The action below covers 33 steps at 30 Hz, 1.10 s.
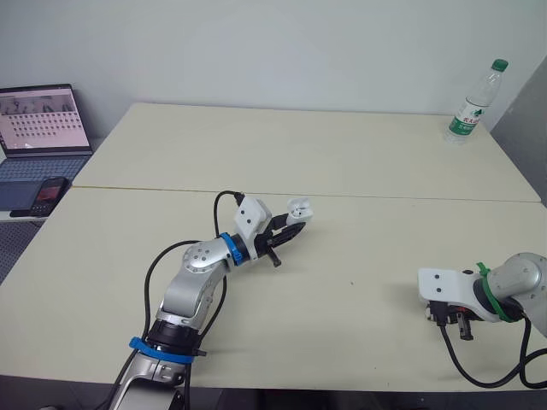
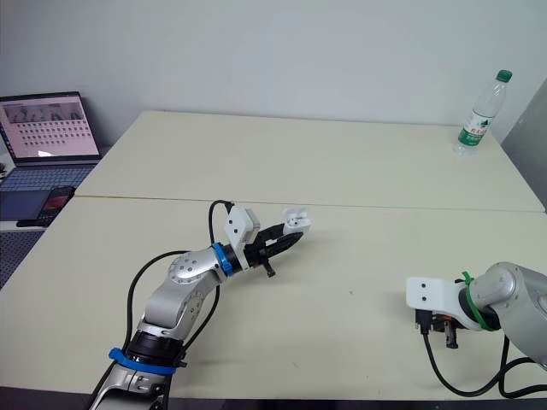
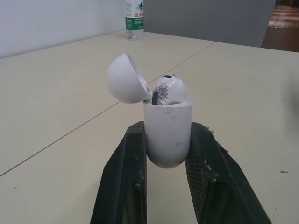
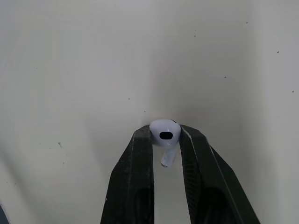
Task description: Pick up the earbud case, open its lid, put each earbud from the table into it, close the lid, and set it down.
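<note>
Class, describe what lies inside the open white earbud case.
A white earbud pokes its rounded head above the white earbud case; the wall covers its stem and anything beside it.

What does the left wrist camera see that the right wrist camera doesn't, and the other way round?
Left wrist view: the left gripper clamps the case, its lid open over a seated earbud; a bottle stands far back on the table. Right wrist view: the right gripper pinches the second earbud. Both: two black fingers shut on something white, and beige table.
</note>
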Available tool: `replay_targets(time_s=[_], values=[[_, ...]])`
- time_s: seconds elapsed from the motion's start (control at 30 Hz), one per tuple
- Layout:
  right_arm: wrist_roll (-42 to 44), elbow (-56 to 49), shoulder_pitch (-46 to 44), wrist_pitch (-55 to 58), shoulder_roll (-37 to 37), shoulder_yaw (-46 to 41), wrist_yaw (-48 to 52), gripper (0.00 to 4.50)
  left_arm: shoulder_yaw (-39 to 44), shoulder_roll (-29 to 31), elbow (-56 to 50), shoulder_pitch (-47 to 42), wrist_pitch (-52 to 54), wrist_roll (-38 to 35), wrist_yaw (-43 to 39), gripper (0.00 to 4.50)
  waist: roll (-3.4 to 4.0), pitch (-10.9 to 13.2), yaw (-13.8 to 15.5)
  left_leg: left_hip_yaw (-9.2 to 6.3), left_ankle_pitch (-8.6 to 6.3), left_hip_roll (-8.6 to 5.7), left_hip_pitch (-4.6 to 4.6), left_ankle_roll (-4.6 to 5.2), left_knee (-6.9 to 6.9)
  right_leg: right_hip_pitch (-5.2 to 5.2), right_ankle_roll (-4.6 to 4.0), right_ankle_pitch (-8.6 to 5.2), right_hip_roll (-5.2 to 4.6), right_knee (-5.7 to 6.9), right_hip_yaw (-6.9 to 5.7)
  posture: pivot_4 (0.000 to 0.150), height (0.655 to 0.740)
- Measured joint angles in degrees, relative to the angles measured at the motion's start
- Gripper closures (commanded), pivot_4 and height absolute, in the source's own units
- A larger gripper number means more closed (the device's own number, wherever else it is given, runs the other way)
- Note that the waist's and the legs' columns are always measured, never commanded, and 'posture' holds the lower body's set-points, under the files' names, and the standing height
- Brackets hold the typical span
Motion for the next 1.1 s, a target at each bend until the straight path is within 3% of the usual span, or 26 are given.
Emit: replay_targets(time_s=[0.27, 0.57, 0.83, 1.1], values=[[6.4, 3.6, -9.8, 2.1, 16.7, -7.5, -7.1, 3.97, 0.0, -1.0, -0.1, 0.1, 0.0, -0.1, 0.2, 3.76, -0.01, 0.0, -0.3, 0.00, 0.00, 0.05, 0.02, 0.00, 0.01, 0.00, -0.01, 0.01, 0.12, 0.04, 0.04, 0.150, 0.7362], [20.7, 2.8, -16.2, 1.7, 42.4, -20.6, -20.9, 3.97, -0.3, -5.3, -0.3, 0.0, 1.0, -0.3, 2.3, 3.76, -0.02, 0.0, -0.2, -0.16, -0.01, 0.03, -0.11, -0.01, -0.03, -0.03, -0.02, 0.02, 0.09, 0.03, 0.04, 0.150, 0.7362], [25.1, 0.7, -17.7, 2.7, 51.6, -20.6, -31.0, 3.97, -0.5, -8.2, -0.5, -1.8, 2.6, -1.2, 3.8, 3.76, -0.01, 0.0, -0.2, -0.17, -0.01, 0.03, -0.11, -0.01, -0.02, -0.03, -0.03, 0.02, 0.09, 0.05, 0.04, 0.150, 0.7362], [23.0, 1.8, -16.4, -3.1, 53.6, -16.1, -34.5, 3.97, -0.4, -8.7, -2.1, -2.1, 3.1, -2.3, 3.9, 3.76, -0.01, 0.0, -0.3, -0.16, -0.01, 0.02, -0.11, -0.01, -0.03, -0.03, -0.03, 0.02, 0.09, 0.04, 0.02, 0.150, 0.7362]])
